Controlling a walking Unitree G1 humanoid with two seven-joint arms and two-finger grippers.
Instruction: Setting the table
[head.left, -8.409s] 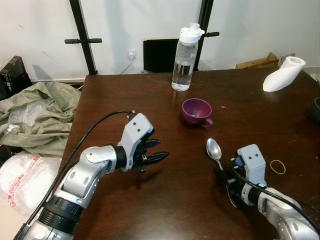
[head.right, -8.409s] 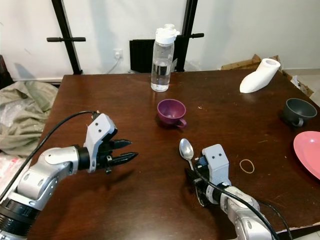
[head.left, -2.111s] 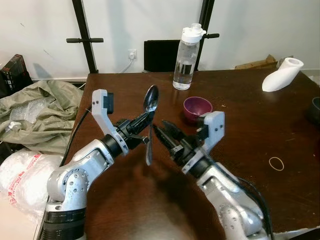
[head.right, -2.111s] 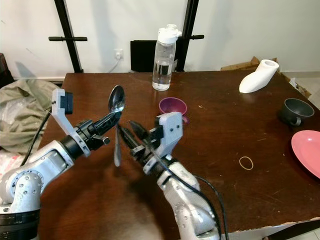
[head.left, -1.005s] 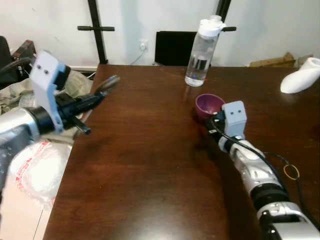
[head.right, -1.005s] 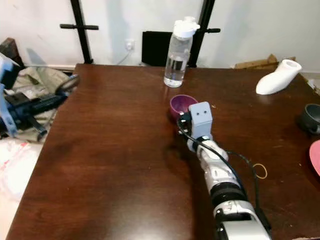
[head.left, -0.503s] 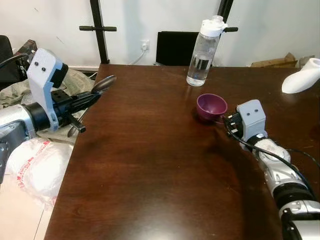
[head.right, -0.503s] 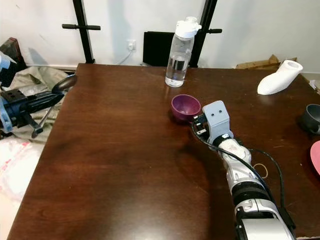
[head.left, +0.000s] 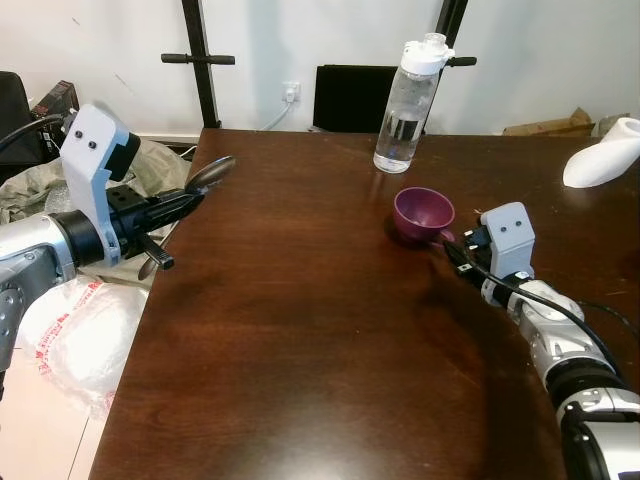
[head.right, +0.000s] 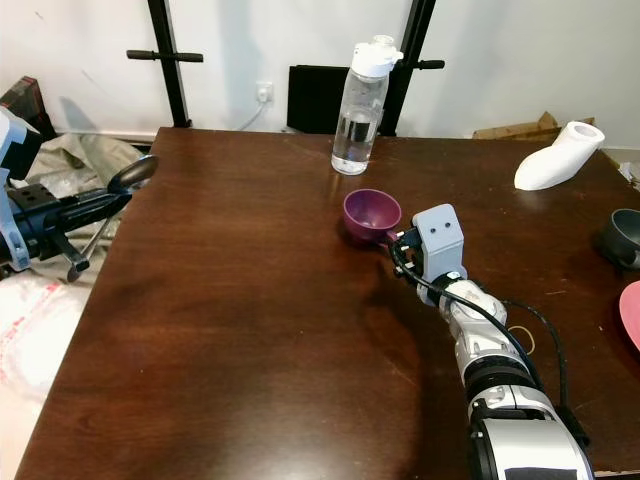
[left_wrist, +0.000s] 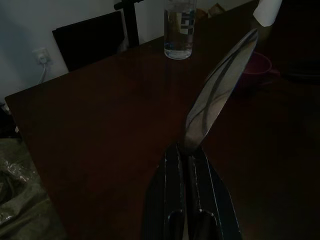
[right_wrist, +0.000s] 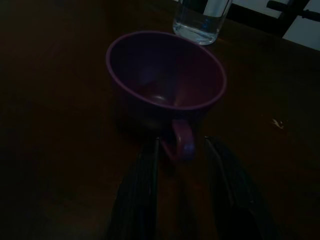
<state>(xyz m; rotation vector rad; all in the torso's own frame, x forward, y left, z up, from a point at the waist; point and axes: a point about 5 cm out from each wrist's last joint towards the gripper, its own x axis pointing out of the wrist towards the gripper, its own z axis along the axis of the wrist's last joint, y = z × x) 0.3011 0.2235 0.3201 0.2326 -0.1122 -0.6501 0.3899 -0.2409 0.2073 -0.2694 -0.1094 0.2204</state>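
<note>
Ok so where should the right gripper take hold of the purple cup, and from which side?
By its handle. The purple cup stands upright, and its handle points toward the right gripper, whose open fingers already straddle it. Closing from this near side looks best; the body seems too wide.

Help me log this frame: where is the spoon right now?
The spoon is pinched in the left gripper, held out over the table's left edge, far from the purple cup that the right gripper is reaching.
</note>
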